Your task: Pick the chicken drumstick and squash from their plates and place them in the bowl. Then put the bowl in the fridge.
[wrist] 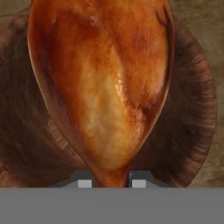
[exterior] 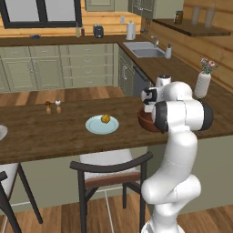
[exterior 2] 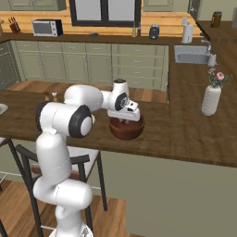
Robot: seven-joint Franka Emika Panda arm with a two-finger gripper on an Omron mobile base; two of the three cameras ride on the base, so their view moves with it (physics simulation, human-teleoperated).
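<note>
The tool [wrist: 111, 183] clamps the narrow end of the glossy, tapering chicken drumstick [wrist: 105, 87] above the round, dark wooden bowl [exterior 2: 126, 130]; a lumpy yellow squash [exterior: 105, 119], apparently untouched, sits on the pale blue plate [exterior: 95, 126].

Glossy, greasy-looking chicken drumstick [wrist: 105, 87] gleams orange-brown; behind it the bowl [wrist: 192, 113] shows dark grainy wood, and the counter [exterior: 54, 132] is matt brown planks.
</note>
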